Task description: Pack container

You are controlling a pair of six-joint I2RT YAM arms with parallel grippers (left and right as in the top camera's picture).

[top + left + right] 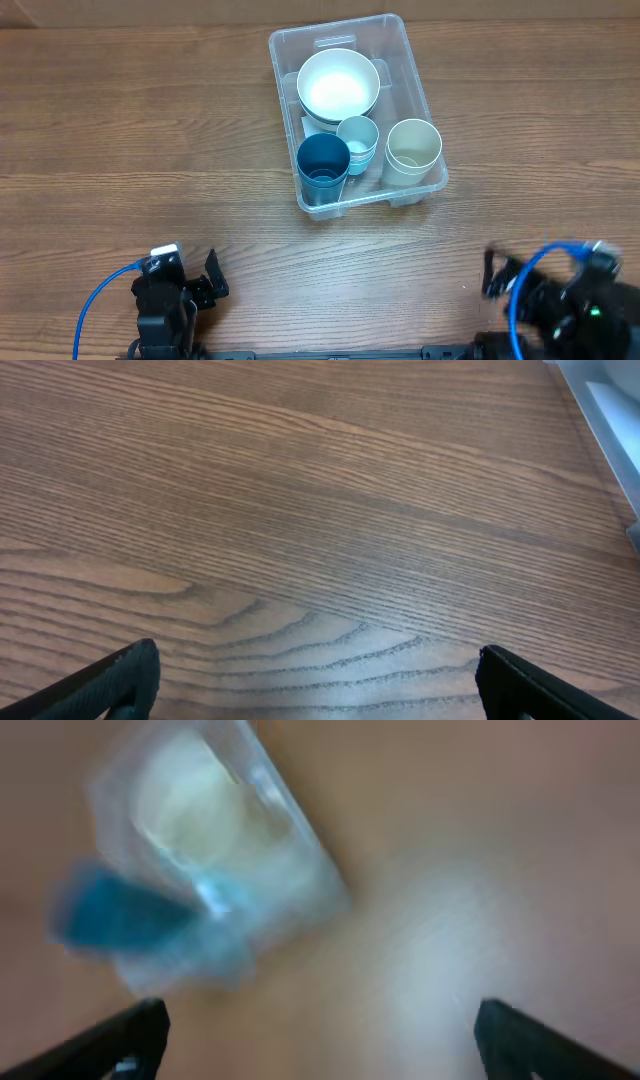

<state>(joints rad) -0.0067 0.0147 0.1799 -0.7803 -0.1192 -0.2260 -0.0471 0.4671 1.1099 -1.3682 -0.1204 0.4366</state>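
Note:
The clear plastic container (415, 187) sits at the table's centre back. It holds a white bowl (338, 85), a dark blue cup (323, 166), a light blue cup (358, 139) and a cream cup (413, 147). The container also shows blurred in the right wrist view (300, 870). My left gripper (205, 285) is open and empty at the front left, over bare wood (318, 685). My right gripper (500, 275) is open and empty at the front right, blurred (320, 1035).
The wooden table (120, 130) surrounds the container on all sides. A corner of the container shows at the top right of the left wrist view (610, 410). Blue cables run along both arms at the front edge.

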